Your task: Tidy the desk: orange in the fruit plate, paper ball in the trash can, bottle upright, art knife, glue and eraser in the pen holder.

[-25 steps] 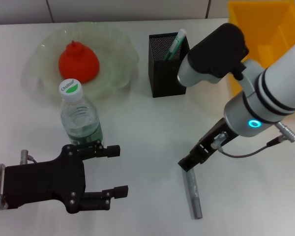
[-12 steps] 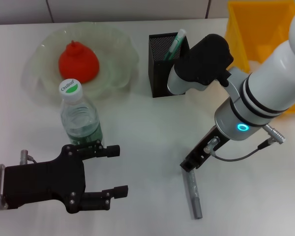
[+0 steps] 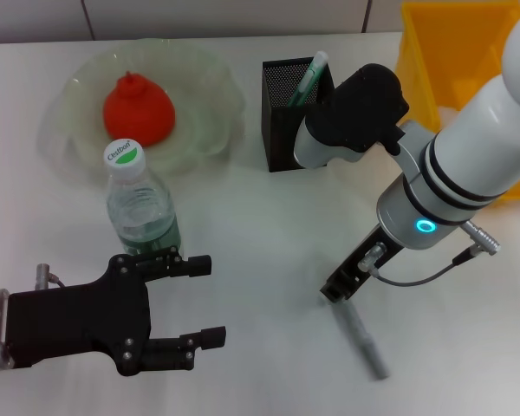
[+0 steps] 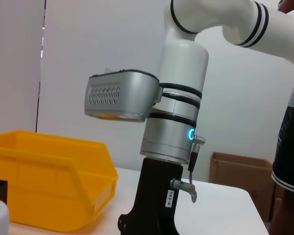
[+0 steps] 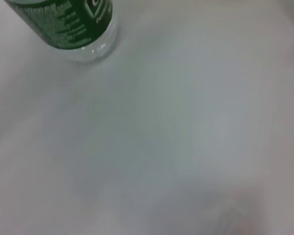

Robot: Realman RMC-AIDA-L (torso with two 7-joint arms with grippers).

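A grey stick-shaped object (image 3: 362,339), blurred so that I cannot tell whether it is the art knife or the glue, lies slanted on the white bench (image 3: 260,225) in the lower right of the head view. Its upper end is right at the tip of the right end effector (image 3: 340,288), which points down at the bench there; whether that end effector's fingers are spread or closed on anything cannot be told.

Up from it, in the upper middle of the frame, stands the black mesh pen holder (image 3: 288,121) with a pale green pen-like item (image 3: 308,80) leaning out of it. The yellow trash can (image 3: 458,52) sits in the upper right corner.

In the upper left, the orange (image 3: 139,108) rests inside the pale green fruit plate (image 3: 208,104). Just below the plate the bottle (image 3: 141,204) stands upright, cap on.

The left end effector (image 3: 199,299) hovers in the lower left, fingers spread wide and holding nothing, its upper finger close to the bottle's base.
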